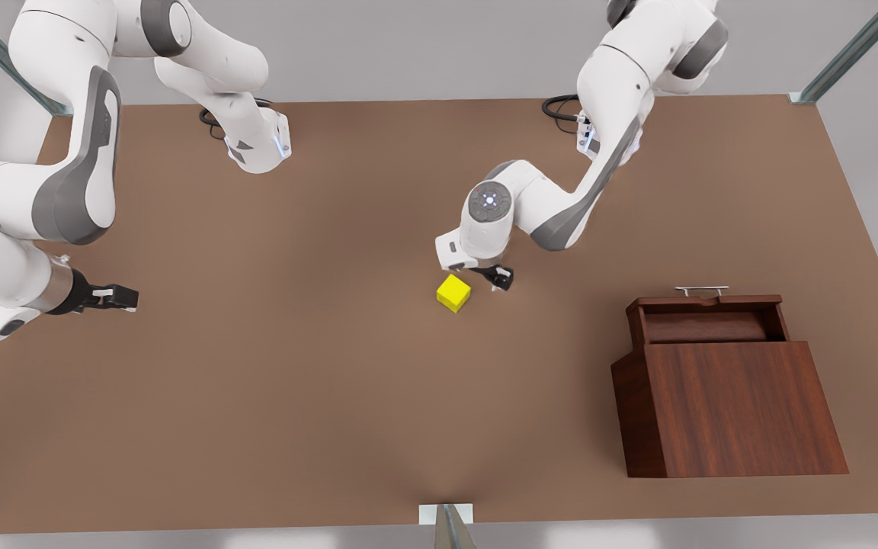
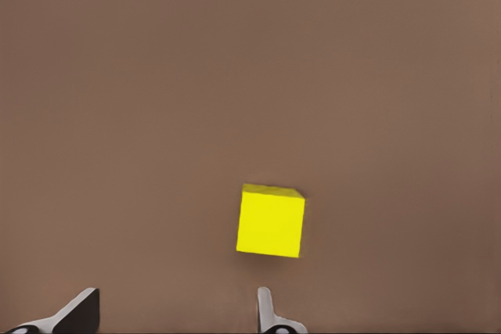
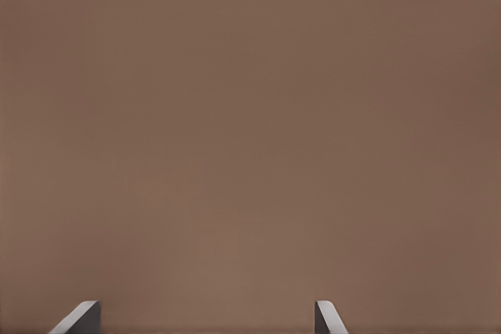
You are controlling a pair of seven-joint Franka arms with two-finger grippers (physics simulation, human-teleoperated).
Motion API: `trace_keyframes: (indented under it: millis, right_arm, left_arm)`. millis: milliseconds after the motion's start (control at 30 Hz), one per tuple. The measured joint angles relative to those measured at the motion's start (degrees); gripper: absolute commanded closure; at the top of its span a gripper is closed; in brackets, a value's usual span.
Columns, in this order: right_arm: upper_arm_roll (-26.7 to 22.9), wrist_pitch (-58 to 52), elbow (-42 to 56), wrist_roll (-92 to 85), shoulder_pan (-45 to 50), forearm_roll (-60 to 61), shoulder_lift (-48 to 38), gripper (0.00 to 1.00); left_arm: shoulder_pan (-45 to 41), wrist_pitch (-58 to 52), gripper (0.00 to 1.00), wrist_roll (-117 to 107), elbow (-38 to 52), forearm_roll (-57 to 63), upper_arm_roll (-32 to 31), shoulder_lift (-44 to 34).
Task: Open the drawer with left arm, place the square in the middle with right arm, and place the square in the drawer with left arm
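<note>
One broad brown tabletop [image 1: 317,396] carries everything, and the biggest thing on it is the reddish-brown cabinet [image 1: 736,408] at the front view's right, well apart from the cube. Its drawer [image 1: 706,324] stands pulled out, the tray open at the top, with the thin silver bar handle [image 1: 702,290] at its outer edge.

Next in bulk are the two white arms. The right arm [image 1: 65,183] waits at the front view's left, its right gripper [image 1: 123,297] hanging over bare table with the fingers set wide, holding nothing. The left arm [image 1: 561,206] reaches to mid-table; the left gripper [image 1: 496,276] hovers just beside the cube, fingers parted wider than the cube and empty.

Smallest is the square [image 1: 453,293], a bright yellow cube sitting flat near the middle of the table, a little skewed to the table's edges. In the left wrist view the square [image 2: 270,222] lies just ahead of the fingertips [image 2: 266,307], not between them.

It looks rigid, light and smooth-faced, so I'd expect it to take a firm squeeze without harm but to twist if pinched on corners. Two opposite flat side faces, taken squarely and low, seem the best hold.
</note>
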Motion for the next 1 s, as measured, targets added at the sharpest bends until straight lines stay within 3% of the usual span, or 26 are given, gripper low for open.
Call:
trace_keyframes:
  millis: [233, 1000]
  right_arm:
    - [0.00, -0.05, 0.00, 0.07, -0.01, 0.00, -0.09, 0.00]
    - [0.00, -0.14, -0.09, 0.22, 0.37, 0.04, -0.09, 0.00]
  left_arm:
    - [-0.85, 7.49, 0.00, -0.13, 5.47, 0.77, -0.09, 9.06]
    - [-3.00, 9.70, 0.00, -4.81, 4.85, 4.39, -0.70, 13.98]
